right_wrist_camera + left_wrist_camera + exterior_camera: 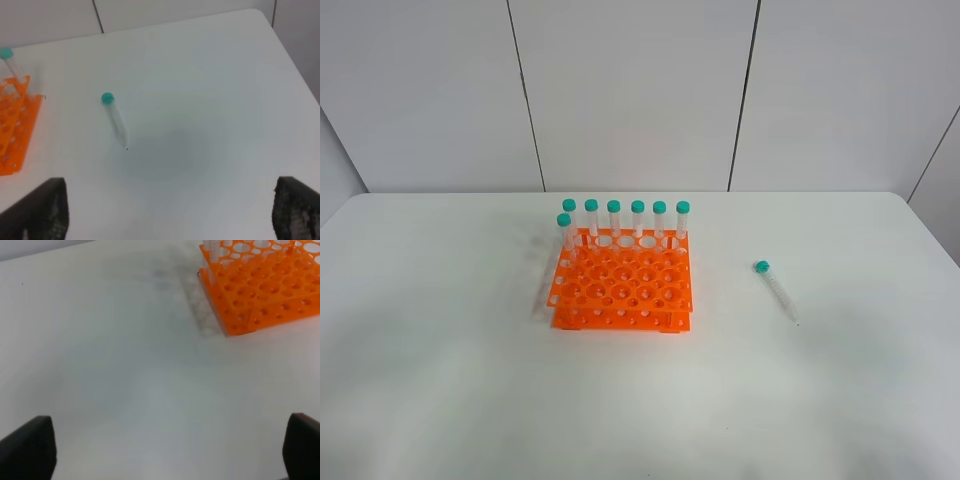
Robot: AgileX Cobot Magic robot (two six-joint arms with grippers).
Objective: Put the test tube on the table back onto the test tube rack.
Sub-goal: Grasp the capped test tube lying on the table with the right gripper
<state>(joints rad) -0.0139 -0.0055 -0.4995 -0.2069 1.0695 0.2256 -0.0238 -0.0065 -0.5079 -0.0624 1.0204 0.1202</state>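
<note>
A clear test tube [775,290] with a teal cap lies flat on the white table [840,400], right of the orange test tube rack [623,285]. Its cap points away from me. It also shows in the right wrist view [114,118], well beyond my right gripper [167,212], which is open and empty with both fingertips [42,210] far apart. My left gripper [170,450] is open and empty above bare table, short of the rack [260,285]. Neither arm shows in the exterior high view.
Several identical teal-capped tubes [625,218] stand upright along the rack's back row, with one more [565,232] at the left end of the second row. The table's right edge [295,55] runs well away from the lying tube's side.
</note>
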